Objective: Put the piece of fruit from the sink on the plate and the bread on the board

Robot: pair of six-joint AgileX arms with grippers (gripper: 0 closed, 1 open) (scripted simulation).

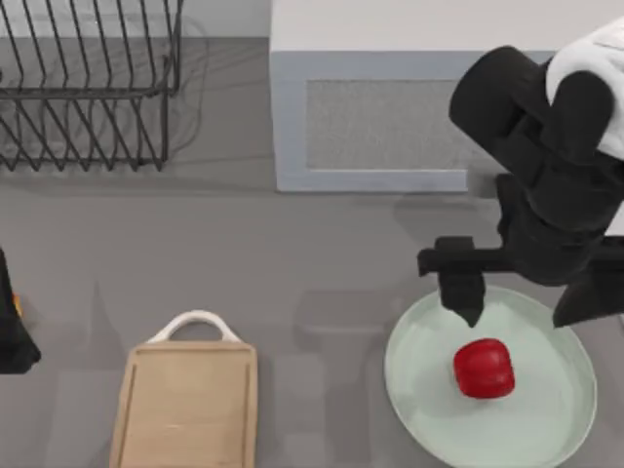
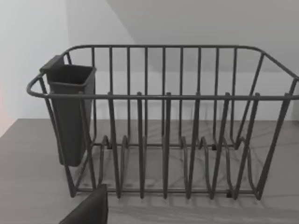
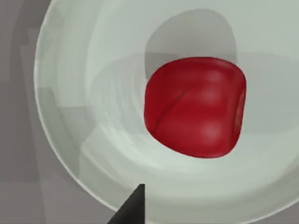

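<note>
One half of the task looks complete: the piece of fruit point(image 1: 484, 369) lies on the plate point(image 1: 419, 390), near its middle, at the table's right. Right gripper point(image 1: 517, 304) hangs above the plate's far rim with fingers spread apart, holding nothing and clear of the fruit. Left arm point(image 1: 12, 327) sits parked at the table's left edge, finger state undeterminable; its wrist camera faces the dish rack point(image 2: 163, 121). Cutting board point(image 1: 185, 405) lies bare. Fruit judged light, firm, glossy and liable to slip; grasp across its flatter sides if re-handled.
</note>
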